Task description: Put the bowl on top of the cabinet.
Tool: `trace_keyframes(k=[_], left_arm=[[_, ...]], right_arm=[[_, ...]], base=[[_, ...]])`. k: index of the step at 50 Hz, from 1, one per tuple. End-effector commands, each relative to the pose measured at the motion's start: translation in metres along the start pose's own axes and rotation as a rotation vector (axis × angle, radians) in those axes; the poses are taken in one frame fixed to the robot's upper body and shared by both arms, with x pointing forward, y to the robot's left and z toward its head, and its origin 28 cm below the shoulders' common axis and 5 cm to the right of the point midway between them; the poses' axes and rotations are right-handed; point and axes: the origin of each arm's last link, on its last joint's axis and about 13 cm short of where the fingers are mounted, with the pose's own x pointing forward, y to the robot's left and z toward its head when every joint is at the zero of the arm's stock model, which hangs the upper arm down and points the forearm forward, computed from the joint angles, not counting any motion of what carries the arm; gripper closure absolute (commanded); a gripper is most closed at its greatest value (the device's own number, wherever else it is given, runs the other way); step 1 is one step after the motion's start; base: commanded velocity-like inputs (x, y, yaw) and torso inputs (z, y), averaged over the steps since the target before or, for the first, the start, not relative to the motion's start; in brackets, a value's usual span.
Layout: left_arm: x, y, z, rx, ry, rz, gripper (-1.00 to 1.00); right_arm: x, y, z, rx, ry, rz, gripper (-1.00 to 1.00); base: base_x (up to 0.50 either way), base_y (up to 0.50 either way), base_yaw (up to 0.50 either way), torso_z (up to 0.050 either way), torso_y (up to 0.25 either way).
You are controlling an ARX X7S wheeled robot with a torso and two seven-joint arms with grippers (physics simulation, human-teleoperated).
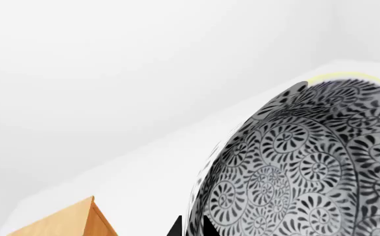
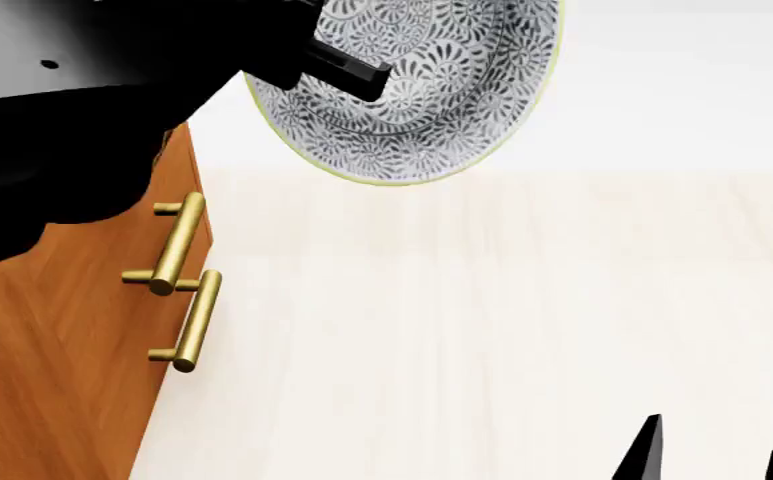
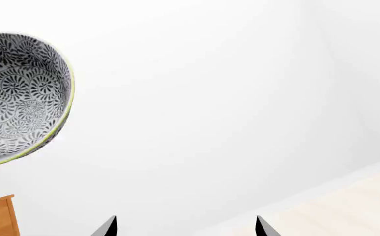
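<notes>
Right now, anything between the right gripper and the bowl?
Nothing. In the right wrist view the stretch from the right gripper to the bowl is bare white background. The bowl is in the left gripper.

The left arm is raised high, its left tool [image 2: 339, 68] apparently clamped on the bowl [image 2: 420, 80]. The right tool [image 2: 713, 455] sits low, its 2 fingers spread apart.

Pale, light-wood plank floor [image 2: 520, 330], faint lengthwise grain, fills lower part of head view. Plain white matte wall [image 2: 680, 90] behind it, unmarked. Wall-floor junction runs straight across. Light even, diffuse; only soft shading on wall.
</notes>
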Motion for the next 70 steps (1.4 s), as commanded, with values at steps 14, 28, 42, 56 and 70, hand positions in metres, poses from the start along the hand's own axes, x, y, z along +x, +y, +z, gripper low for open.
trace_keyframes(k=[14,28,42,56,70], left_arm=[[0.008,0.055,0.066,-0.3,0.075,0.058,1.0],[0.003,0.084,0.094,-0.551,0.139,0.11,1.0],[0.009,0.104,0.092,-0.688,0.256,0.277,1.0],[-0.005,0.124,0.096,-0.804,0.37,0.396,1.0],[-0.007,0.145,0.095,-0.963,0.341,0.462,1.0]], right_arm=[[0.0,0.001,-0.001,-0.001,0.01,0.003,-1.0],[0.0,0.0,0.001,0.006,0.004,-0.001,-1.0],[0.001,0.0,0.001,0.003,-0.003,-0.02,-1.0],[0.001,0.0,0.001,0.008,-0.002,-0.025,-1.0],[0.001,0.0,-0.001,0.001,0.001,-0.028,-1.0]], base=[[0.0,0.0,0.0,0.0,0.001],[0.0,0.0,0.0,0.0,0.0],[0.0,0.0,0.0,0.0,0.001],[0.0,0.0,0.0,0.0,0.0],[0.0,0.0,0.0,0.0,0.001]])
